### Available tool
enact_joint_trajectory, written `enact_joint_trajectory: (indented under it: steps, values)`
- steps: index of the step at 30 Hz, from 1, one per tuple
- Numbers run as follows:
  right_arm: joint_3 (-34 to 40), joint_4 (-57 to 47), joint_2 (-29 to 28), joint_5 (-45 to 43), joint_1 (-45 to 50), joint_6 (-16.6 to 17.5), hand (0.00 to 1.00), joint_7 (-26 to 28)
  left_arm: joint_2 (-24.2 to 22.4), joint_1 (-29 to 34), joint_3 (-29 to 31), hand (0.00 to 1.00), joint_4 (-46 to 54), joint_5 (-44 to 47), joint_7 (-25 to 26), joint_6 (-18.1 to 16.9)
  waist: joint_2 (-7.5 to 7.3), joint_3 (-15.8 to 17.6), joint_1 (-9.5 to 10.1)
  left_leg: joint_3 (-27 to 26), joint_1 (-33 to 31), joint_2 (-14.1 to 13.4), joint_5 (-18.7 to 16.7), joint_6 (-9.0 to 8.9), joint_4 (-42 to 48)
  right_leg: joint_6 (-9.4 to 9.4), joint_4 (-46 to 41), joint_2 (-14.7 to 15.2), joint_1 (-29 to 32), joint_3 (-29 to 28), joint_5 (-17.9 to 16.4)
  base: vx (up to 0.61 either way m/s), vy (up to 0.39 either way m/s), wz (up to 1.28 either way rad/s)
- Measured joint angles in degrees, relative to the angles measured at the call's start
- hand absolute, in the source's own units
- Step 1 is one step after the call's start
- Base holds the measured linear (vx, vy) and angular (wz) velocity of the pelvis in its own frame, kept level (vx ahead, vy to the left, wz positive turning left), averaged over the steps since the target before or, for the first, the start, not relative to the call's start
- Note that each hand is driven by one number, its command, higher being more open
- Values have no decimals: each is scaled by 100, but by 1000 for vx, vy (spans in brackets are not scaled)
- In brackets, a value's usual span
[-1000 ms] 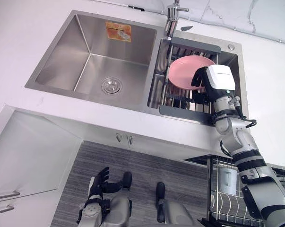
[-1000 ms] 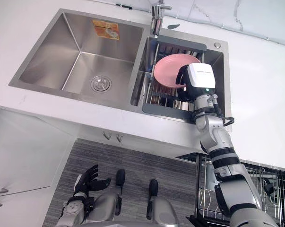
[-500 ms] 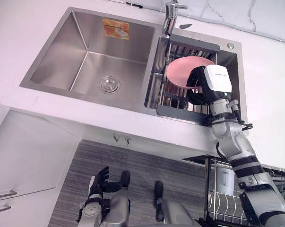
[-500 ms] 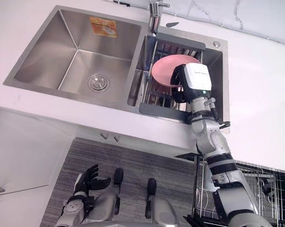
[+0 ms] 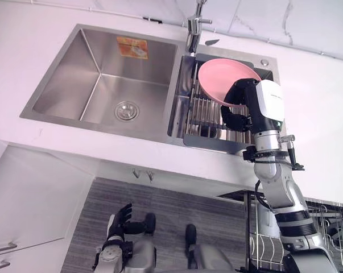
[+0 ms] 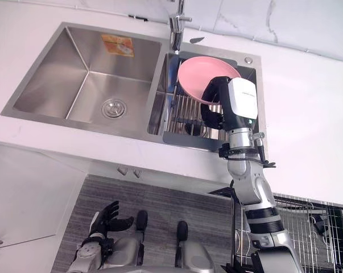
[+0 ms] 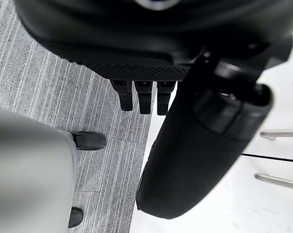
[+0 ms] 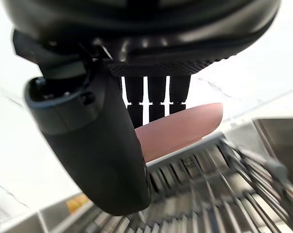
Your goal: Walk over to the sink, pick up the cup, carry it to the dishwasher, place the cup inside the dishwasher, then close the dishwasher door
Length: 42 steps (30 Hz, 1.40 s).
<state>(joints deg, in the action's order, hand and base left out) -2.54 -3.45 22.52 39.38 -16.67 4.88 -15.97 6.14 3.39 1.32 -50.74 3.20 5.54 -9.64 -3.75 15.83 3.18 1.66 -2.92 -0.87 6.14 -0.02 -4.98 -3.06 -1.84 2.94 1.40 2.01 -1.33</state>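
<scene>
Hanging low by the floor, the left hand (image 5: 119, 220) is slack, its fingers straight and holding nothing, well apart from the work. The sink (image 5: 97, 79) has a bare left basin, and a wire rack (image 5: 202, 111) lies in the right one. Over the rack, tilted up on edge, is a pink plate (image 5: 222, 77) — a plate, not a cup. The right hand (image 5: 238, 112) has its near right rim pinched between thumb and fingers, so the plate reaches up and left from the palm toward the tap (image 5: 194, 28). The dishwasher basket (image 6: 313, 219) lies below and to the right — on that arm's own side. I judge the carry to be a lift up, then a swing back and down.
</scene>
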Motion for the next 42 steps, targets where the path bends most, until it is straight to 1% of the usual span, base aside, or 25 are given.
enact_joint_trajectory:
  steps: [1,4,6,9,12,14,16,20,23,24,29,34,35,37,38,39,41,42]
  values:
    - [-12,0,25,4,3,13,30,2,7,0,0,90,-43,-1,-12,4,-1,-23,-8,0,2,-1,0,0,0,0,-1,-1,-1,0,0,0,0,0]
    - [-67,0,365,22,19,83,30,62,9,1,-4,90,-115,-22,-77,3,-13,-83,-6,0,43,3,1,1,-3,0,-2,4,-43,4,0,-36,-6,2]
    - [-149,0,594,25,20,154,30,114,33,10,-3,90,-132,-47,-94,3,-61,-137,-9,-1,46,1,3,4,-5,1,-1,2,-43,0,1,0,0,0]
    - [-248,-1,678,23,20,213,30,138,50,14,-3,90,-198,-103,-118,4,-104,-283,-15,-8,48,3,5,5,-5,2,4,4,-43,-8,2,0,0,0]
    - [-249,-71,668,22,20,230,30,138,65,21,0,90,-203,-104,-118,6,-149,-329,-14,-11,83,3,6,6,-4,2,12,4,-76,-9,3,0,0,0]
    - [-238,-224,642,21,85,223,30,137,64,21,6,90,-206,-107,-115,10,-154,-339,-21,-19,110,5,6,5,-4,2,23,6,-106,-17,3,0,0,0]
    - [-211,-451,557,19,239,235,30,133,56,22,48,90,-225,-109,-109,15,-159,-350,-34,-28,147,4,4,3,-4,2,24,6,-135,-23,3,3,-5,-2]
    - [39,-836,59,-2,638,298,30,82,55,22,67,90,-341,-129,-79,58,-170,-453,-104,-61,207,1,-4,-4,-4,2,26,5,-169,-56,3,-3,-8,-3]
    - [244,-1135,-121,-145,946,302,30,1,54,26,70,90,-355,-221,-66,66,-173,-459,-132,-77,291,1,-23,0,-6,1,24,5,-240,-73,0,-21,-5,-2]
    - [280,-1211,-178,-198,1036,304,30,-26,53,32,70,90,-370,-226,-62,69,-175,-483,-140,-88,310,-3,-58,-26,-6,2,25,2,-252,-85,-1,-27,-3,-4]
    - [401,-1747,-578,-247,1752,346,30,-138,54,163,60,90,-388,-270,-58,74,-173,-728,-239,-104,313,-6,-94,-40,-30,-2,24,0,-250,-97,-26,-5,-1,-1]
    - [584,-2010,-888,-435,2317,417,30,-196,53,180,34,90,-393,-271,-55,72,-160,-765,-280,-53,185,-7,-90,-38,43,26,-6,-3,-188,-36,-13,1,-6,6]
    - [671,-2048,-992,-438,2420,417,30,-242,52,165,7,90,-383,-268,-54,71,-154,-761,-285,-16,29,1,-105,-53,189,27,-40,4,-107,7,-11,-10,-13,22]
    - [785,-2050,-1120,-441,2446,413,30,-307,45,103,-58,90,-388,-266,-55,72,-95,-714,-310,43,-218,20,-189,-17,536,31,-118,16,-9,61,-7,-23,-8,15]
    - [846,-2051,-1168,-447,2440,408,30,-360,8,49,-83,90,-397,-267,-52,72,-16,-644,-297,58,-334,25,-338,-13,834,29,-178,15,13,51,-9,-56,6,-4]
    - [847,-2051,-1153,-448,2421,394,30,-417,-35,11,-129,90,-399,-266,-20,70,85,-580,-280,63,-452,22,-554,-72,1171,34,-256,3,55,-19,-23,-67,14,-12]
    - [844,-2052,-1151,-448,2386,395,30,-463,-76,-11,-196,90,-390,-270,46,58,204,-530,-283,91,-631,21,-752,-122,1563,35,-416,-20,196,-150,-91,-103,32,-30]
    - [844,-2052,-1152,-449,2386,394,30,-477,-76,-10,-197,90,-383,-268,54,55,217,-523,-283,90,-666,35,-789,-132,1617,40,-477,-24,276,-221,-122,-98,48,-52]
